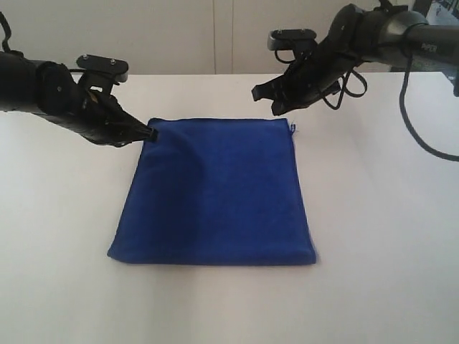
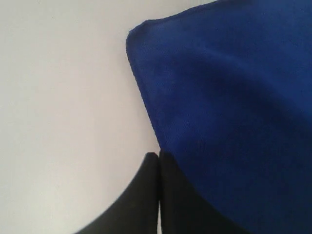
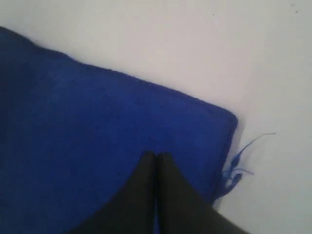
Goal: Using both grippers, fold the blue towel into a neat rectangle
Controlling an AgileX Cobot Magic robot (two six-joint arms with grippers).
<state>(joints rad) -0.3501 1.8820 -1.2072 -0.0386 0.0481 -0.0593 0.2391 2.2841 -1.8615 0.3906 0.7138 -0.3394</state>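
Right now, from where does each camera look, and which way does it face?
Exterior: off the arms, above the table's near side, facing the wall across the towel; left arm and right arm show.
Left wrist: on the left arm, looking along its shut jaws at one towel corner.
Right wrist: on the right arm, over a frayed corner; shut jaws show.
Shared: all see the towel.

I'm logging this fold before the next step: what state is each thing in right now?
Blue towel: looks folded over, lying flat on the white table, loose threads at one corner.
Left end effector: shut, tip at the towel's far left corner.
Right end effector: shut, above the far right corner, off the towel.
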